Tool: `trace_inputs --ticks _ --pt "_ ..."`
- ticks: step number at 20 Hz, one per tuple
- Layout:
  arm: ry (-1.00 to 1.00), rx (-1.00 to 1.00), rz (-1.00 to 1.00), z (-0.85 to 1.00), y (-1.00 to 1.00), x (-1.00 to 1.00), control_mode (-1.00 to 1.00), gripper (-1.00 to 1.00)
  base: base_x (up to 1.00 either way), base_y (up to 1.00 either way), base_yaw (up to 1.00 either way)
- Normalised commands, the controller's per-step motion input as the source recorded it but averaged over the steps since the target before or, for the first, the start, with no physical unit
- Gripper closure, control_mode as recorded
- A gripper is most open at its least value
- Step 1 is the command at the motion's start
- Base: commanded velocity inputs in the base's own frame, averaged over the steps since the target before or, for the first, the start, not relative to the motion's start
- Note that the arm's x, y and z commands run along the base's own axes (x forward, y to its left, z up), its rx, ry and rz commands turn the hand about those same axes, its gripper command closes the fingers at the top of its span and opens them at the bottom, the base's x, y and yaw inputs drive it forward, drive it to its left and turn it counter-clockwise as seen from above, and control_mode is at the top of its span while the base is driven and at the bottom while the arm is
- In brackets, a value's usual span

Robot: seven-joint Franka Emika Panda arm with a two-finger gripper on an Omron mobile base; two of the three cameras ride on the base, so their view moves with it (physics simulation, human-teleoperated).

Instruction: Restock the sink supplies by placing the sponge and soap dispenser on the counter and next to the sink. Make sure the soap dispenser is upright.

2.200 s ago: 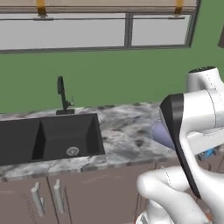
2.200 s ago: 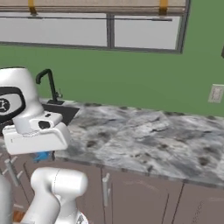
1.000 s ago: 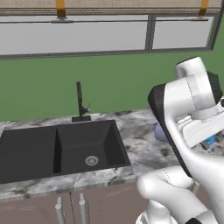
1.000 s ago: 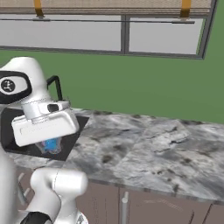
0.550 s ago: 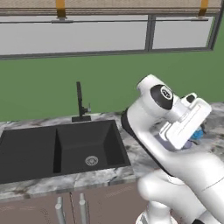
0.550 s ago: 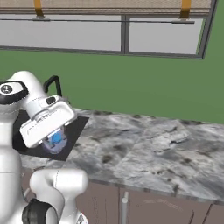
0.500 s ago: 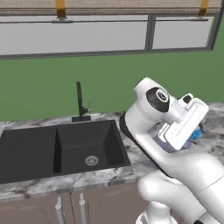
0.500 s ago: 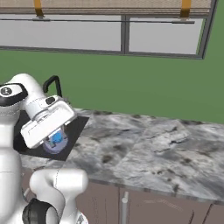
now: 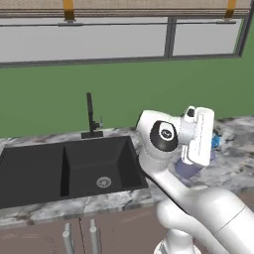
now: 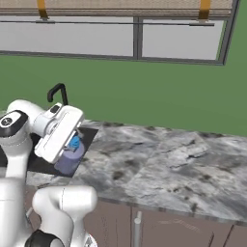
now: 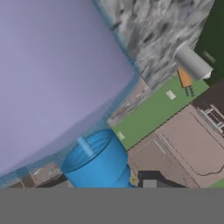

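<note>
One smooth, rigid soap dispenser (image 10: 69,159) is riding tilted beneath the gripper (image 10: 72,144); grip unclear, best squeezing mid-body over the worktop (image 10: 159,164).

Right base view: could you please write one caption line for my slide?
The gripper holds the soap dispenser above the marbled counter beside the black sink.

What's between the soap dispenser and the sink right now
Nothing: in the right base view the soap dispenser is held in the gripper just above the sink's edge. In the left base view the arm hides that stretch.
</note>
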Motion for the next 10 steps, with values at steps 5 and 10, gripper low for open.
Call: trace_inputs --ticks 5,10 --pt "0.09 -0.02 0.33 -0.09 0.00 0.28 -1.00 1.00 0.00 0.00 0.00" --pt "0.11 0.04 0.31 0.00 0.02 0.22 -1.00 1.00 0.00 0.00 0.00"
